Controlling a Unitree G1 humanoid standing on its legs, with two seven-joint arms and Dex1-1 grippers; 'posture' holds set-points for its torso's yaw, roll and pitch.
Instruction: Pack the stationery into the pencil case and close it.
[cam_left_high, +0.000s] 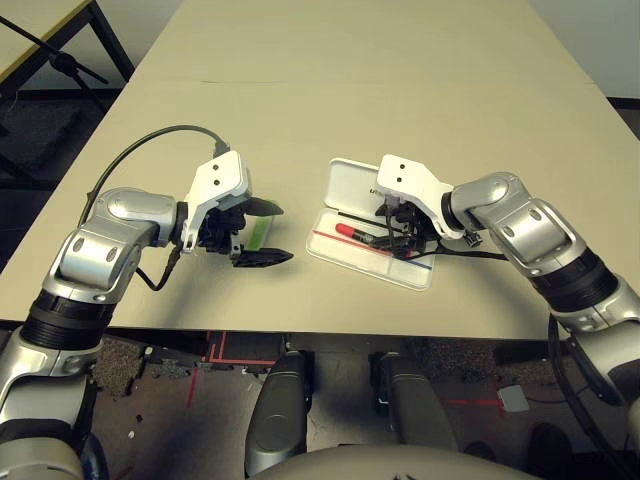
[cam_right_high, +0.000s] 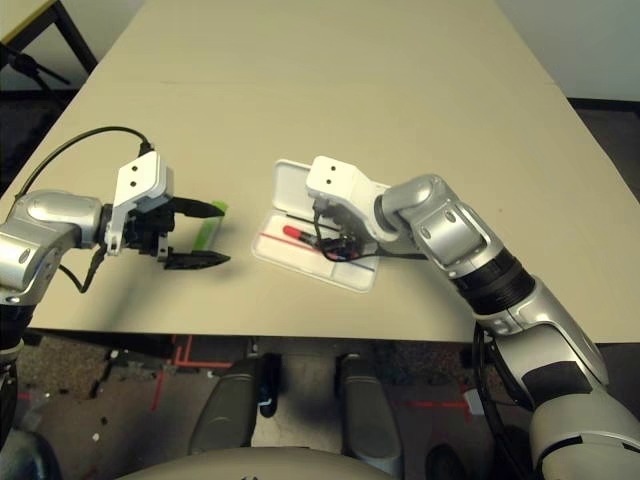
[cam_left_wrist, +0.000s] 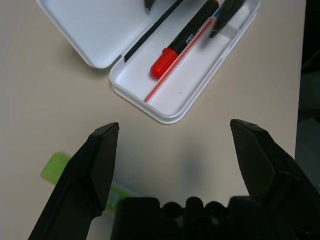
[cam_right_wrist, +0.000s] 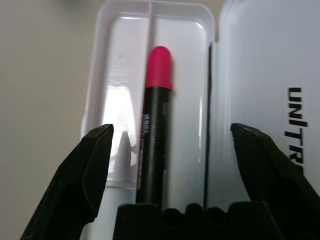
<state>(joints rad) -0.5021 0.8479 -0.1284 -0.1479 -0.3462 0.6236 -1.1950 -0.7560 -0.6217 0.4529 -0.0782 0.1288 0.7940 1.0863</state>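
The white pencil case (cam_left_high: 345, 182) lies open on the table, its lid (cam_right_wrist: 265, 60) folded back with black lettering showing. A red marker (cam_left_high: 352, 232) with a black body lies lengthwise in the tray (cam_right_wrist: 100, 75). My right gripper (cam_right_wrist: 171, 129) hangs open just above the marker, one finger on each side of it. Left of the case, a light green bar (cam_left_high: 258, 233) rests flat on the table. My left gripper (cam_left_high: 283, 234) is open over the bar's near end, with one black finger (cam_left_wrist: 95, 170) covering part of it.
The beige table (cam_left_high: 330, 90) stretches far behind the case. Its front edge (cam_left_high: 330, 332) runs close below both grippers. A black cable (cam_left_high: 150, 140) loops over my left forearm. A dark stand (cam_left_high: 50, 55) sits off the table's far left corner.
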